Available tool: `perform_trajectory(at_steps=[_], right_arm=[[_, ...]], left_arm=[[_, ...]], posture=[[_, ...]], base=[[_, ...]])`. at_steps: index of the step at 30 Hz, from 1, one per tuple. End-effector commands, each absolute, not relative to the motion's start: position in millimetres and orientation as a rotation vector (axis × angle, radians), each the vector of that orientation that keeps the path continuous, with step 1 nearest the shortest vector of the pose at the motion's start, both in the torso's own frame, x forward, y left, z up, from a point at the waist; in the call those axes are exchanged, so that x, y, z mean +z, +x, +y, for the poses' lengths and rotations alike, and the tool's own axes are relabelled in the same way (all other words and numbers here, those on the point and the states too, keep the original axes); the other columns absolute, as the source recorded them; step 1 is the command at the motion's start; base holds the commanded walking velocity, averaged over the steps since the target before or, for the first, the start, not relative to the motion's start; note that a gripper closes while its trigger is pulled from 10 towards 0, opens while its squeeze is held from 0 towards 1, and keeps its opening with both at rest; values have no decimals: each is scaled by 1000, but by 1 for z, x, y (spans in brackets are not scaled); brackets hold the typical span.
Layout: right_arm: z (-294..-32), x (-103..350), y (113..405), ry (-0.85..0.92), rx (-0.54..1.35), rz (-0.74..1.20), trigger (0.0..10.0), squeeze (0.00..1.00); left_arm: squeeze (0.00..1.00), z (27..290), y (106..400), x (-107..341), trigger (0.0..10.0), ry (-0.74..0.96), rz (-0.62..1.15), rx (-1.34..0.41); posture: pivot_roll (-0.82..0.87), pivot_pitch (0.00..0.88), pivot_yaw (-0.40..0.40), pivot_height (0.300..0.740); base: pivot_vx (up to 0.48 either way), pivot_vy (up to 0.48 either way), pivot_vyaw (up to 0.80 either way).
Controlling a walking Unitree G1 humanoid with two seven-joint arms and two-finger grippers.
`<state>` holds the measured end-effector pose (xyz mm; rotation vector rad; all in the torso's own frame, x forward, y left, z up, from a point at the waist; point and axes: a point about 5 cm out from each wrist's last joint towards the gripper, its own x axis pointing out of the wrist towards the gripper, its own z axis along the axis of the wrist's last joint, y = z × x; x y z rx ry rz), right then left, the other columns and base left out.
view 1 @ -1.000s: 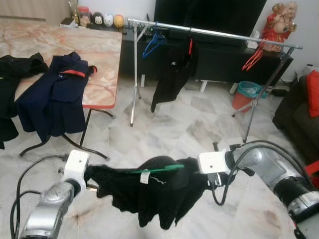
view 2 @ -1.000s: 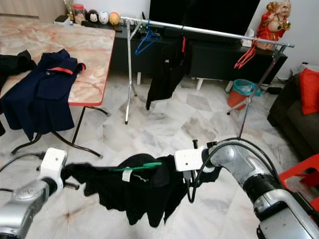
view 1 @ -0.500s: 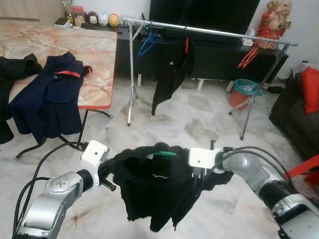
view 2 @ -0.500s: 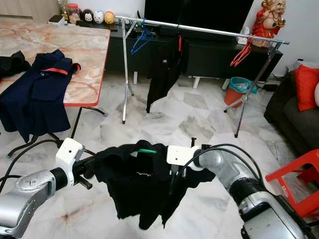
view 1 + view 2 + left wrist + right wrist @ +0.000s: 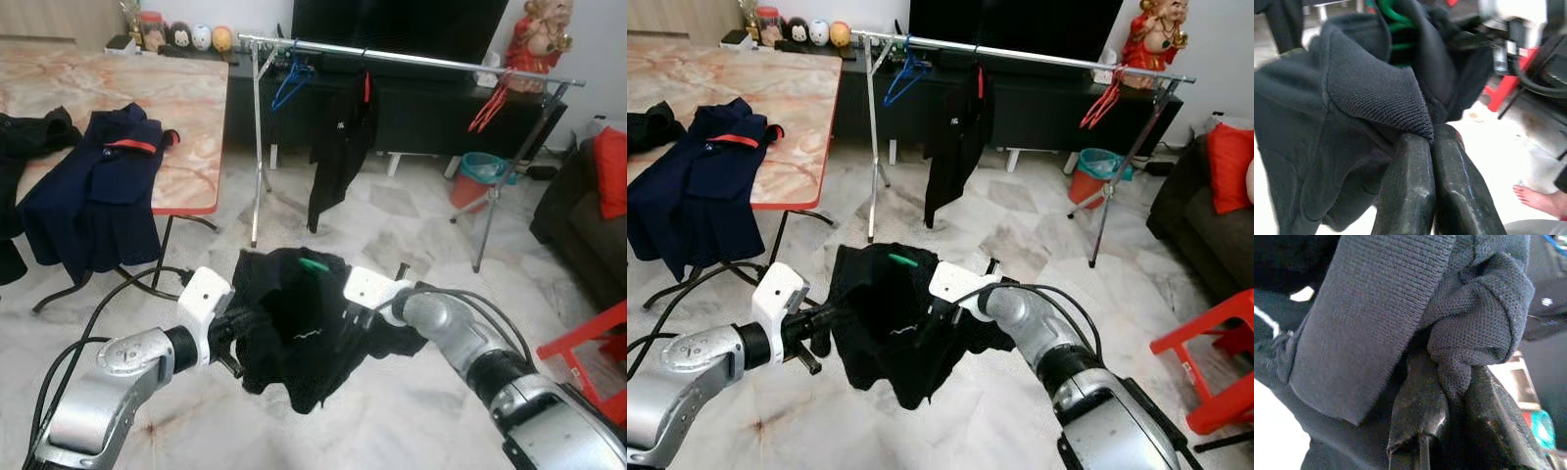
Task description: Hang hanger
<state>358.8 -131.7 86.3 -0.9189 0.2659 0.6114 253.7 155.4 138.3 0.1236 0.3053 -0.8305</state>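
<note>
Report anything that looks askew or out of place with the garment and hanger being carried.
The black garment hangs bunched between the left gripper and right gripper, both pinching fabric. The green hanger pokes out at the top, mostly buried in cloth rather than sitting squarely in the shoulders.

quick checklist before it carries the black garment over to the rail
1. Left gripper shut on the black garment: ok.
2. Right gripper pinching the garment's fabric: ok.
3. Green hanger inside the garment: ok, its hook cannot tell.
4. Free space on the clothes rail between the hanging black garment and the red hangers: ok.
5. Garment hem off the floor: ok.
6. Bare foot near the left arm: not ok.
</note>
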Motion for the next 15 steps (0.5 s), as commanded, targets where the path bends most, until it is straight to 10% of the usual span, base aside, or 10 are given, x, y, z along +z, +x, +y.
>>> perform_trajectory(at_steps=[1,15], right_arm=[[-129,102,369,-789,495,211,10000,0],[-61,111,356,-456,722,95,10000,0]], left_arm=[[0,144,246,137,10000,127,324,-914],[0,162,276,125,10000,230,269,-591]], posture=[[202,0,-113,740],[213,0,-102,740]], base=[[0,0,0],[0,0,0]])
